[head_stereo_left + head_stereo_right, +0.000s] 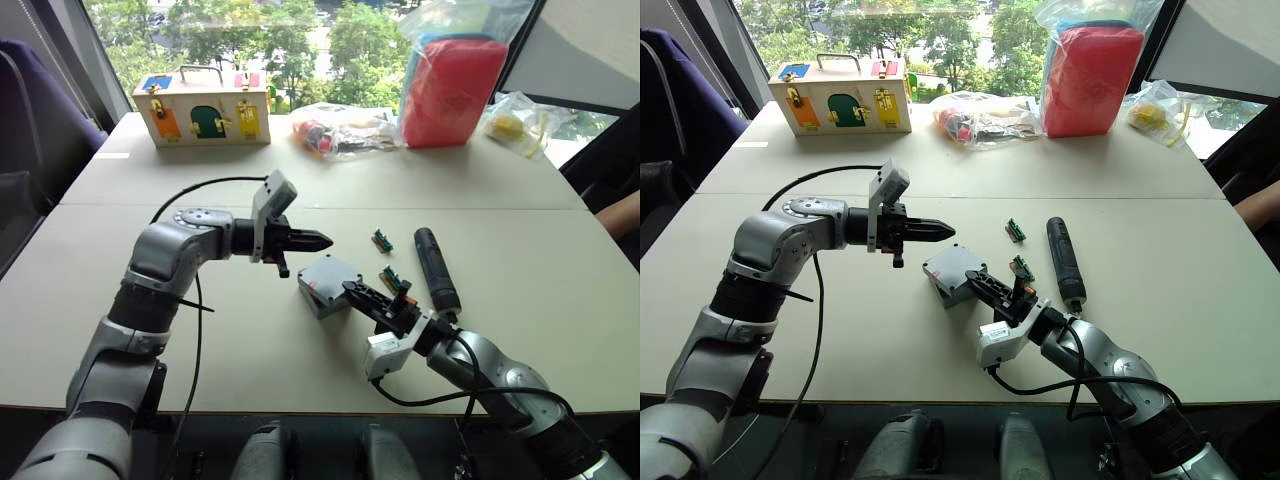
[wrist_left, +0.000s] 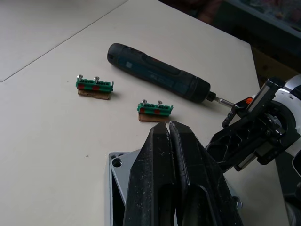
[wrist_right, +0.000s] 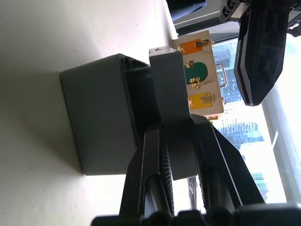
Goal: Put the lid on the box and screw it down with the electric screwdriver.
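Note:
The grey box [image 1: 328,283] sits mid-table, open side up. My right gripper [image 1: 353,291] reaches to its near right edge and is shut on the lid [image 3: 168,89], a flat grey piece held slightly askew over the box [image 3: 99,115]. Over the box's far left side hovers my left gripper [image 1: 318,240], shut and empty, pointing right; its closed fingertips [image 2: 170,129] hang above a box corner [image 2: 117,165]. The black electric screwdriver [image 1: 436,266] lies flat to the right of the box, its bit toward me.
Two small green terminal pieces [image 1: 382,240] [image 1: 390,277] lie between box and screwdriver. At the back stand a wooden box with coloured doors [image 1: 203,108], a plastic bag of toys [image 1: 335,130], a red bagged item [image 1: 452,85] and a yellow-filled bag [image 1: 518,124]. A person's arm [image 1: 620,215] is at the right edge.

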Tool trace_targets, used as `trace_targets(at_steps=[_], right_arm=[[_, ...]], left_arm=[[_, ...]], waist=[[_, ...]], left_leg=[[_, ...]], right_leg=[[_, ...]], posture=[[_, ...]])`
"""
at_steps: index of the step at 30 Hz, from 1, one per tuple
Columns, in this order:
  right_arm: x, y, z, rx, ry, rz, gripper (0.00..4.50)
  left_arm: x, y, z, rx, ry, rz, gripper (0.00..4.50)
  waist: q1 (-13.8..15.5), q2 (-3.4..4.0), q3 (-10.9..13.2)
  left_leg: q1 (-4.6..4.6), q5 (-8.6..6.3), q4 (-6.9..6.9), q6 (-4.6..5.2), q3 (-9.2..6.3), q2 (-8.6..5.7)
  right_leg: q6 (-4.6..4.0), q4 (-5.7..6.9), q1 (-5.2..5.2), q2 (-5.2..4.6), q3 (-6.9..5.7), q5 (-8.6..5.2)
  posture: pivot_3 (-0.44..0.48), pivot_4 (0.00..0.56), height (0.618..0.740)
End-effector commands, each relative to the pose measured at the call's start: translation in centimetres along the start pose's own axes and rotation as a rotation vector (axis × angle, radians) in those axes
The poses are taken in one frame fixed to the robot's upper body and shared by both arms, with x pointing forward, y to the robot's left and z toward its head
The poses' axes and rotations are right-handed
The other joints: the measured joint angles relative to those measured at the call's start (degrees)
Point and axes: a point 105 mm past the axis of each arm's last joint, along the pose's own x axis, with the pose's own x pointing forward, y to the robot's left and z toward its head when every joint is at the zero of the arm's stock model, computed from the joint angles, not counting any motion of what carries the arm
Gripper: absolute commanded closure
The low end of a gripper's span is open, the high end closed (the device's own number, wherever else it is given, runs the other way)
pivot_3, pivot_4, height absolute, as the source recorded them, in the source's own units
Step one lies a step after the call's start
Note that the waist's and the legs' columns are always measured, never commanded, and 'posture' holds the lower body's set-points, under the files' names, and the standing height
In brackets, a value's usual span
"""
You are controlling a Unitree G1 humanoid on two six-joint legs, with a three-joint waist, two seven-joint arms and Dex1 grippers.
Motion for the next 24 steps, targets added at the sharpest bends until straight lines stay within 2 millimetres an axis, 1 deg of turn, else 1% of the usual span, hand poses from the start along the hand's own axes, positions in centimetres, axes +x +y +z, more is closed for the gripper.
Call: trace_targets(at_steps=[1, 5, 8, 10, 15, 20, 24], right_arm=[[0.0, -2.7, 0.0, -0.031, -0.001, -0.111, 4.36], [0.2, -3.0, -0.1, -0.029, 0.02, -0.111, 4.36], [0.6, -3.0, -0.3, -0.014, 0.052, -0.086, 4.36], [0.8, -3.0, -0.4, 0.011, 0.071, -0.072, 4.36], [1.2, -3.3, 0.3, 0.041, 0.09, -0.018, 4.36], [1.2, -2.9, 1.3, 0.045, 0.085, 0.045, 4.36], [1.3, -2.5, 1.4, 0.05, 0.102, 0.086, 4.36]], left_arm=[[-0.8, 0.7, 0.9, 0.015, -0.053, 0.045, 4.45], [-1.3, 2.2, 0.8, 0.011, -0.063, 0.108, 4.45], [-1.3, 2.5, 0.8, 0.022, -0.062, 0.116, 4.45], [-1.2, 2.6, 0.9, 0.026, -0.064, 0.113, 4.45], [-0.9, 2.4, 1.0, 0.036, -0.071, 0.102, 4.45], [-0.4, 2.0, 1.1, 0.047, -0.071, 0.081, 4.45], [-0.1, 1.9, 1.0, 0.051, -0.065, 0.073, 4.45]], waist=[[-0.01, 0.0, 0.0], [-0.07, 0.0, 0.0], [0.04, 0.0, 0.0], [0.06, 0.0, 0.0], [0.0, 0.0, 0.0], [0.04, 0.0, 0.0], [-0.03, 0.0, 0.0]], left_leg=[[0.0, 0.0, 0.0, 0.0, 0.0, 0.0], [0.0, 0.0, 0.0, 0.0, -0.01, 0.01], [0.0, 0.0, 0.0, 0.0, 0.0, 0.0], [0.0, 0.0, 0.02, 0.0, 0.0, 0.0], [0.0, 0.0, 0.02, 0.0, -0.01, 0.0], [0.0, 0.0, 0.02, 0.0, -0.02, 0.01], [0.0, 0.0, 0.02, 0.0, -0.02, 0.0]], right_leg=[[0.0, 0.0, 0.0, 0.0, 0.0, 0.0], [0.0, 0.01, -0.01, 0.02, 0.0, 0.0], [0.0, 0.0, 0.0, 0.02, 0.0, 0.0], [0.0, 0.01, 0.0, 0.03, 0.0, 0.0], [0.0, 0.01, 0.0, 0.03, 0.0, 0.0], [0.0, 0.01, 0.0, 0.04, -0.01, 0.0], [0.0, 0.01, 0.0, 0.04, -0.01, 0.0]], posture=[[0.0, 0.15, 0.74], [0.0, 0.15, 0.74], [0.0, 0.15, 0.74], [0.0, 0.15, 0.74], [0.0, 0.15, 0.74], [0.0, 0.15, 0.74], [0.0, 0.15, 0.74]])
